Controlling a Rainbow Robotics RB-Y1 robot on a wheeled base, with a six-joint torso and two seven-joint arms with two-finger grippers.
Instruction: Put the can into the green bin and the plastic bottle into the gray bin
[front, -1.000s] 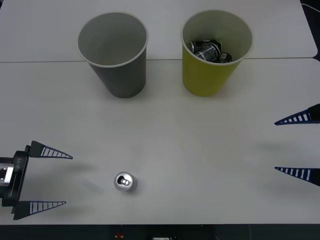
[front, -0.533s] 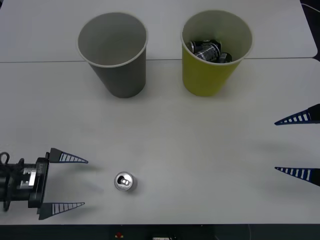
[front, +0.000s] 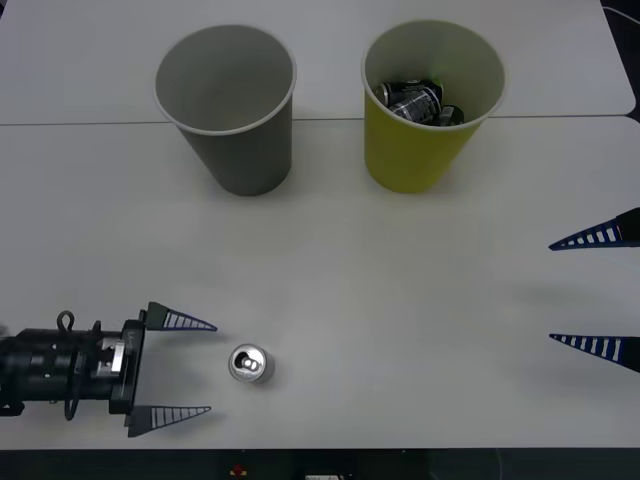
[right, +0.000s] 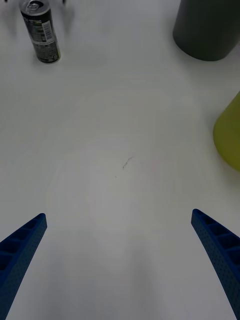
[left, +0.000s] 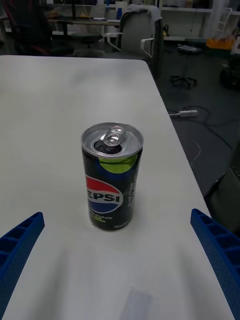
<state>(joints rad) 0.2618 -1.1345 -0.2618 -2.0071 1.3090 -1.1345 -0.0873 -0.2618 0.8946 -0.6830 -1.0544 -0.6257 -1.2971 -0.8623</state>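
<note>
The can (front: 250, 364) stands upright near the table's front edge, dark with a silver top and a red-white-blue logo (left: 112, 186). My left gripper (front: 190, 367) is open just to the can's left, fingers level and pointing at it, a short gap away. The right wrist view catches the can (right: 41, 31) far off. The gray bin (front: 228, 105) stands at the back left and the green bin (front: 431, 100) at the back right, with dark cans inside. My right gripper (front: 590, 292) waits open at the table's right edge. The plastic bottle is out of view.
A seam (front: 80, 124) between two tabletops runs behind the bins. Off the table's side the left wrist view takes in an office chair (left: 140, 35) and floor. Bare white table (front: 400, 300) lies between the can and the bins.
My left gripper has slid rightward along the front edge toward the can, staying open. The can, the bins and the right gripper have not moved.
</note>
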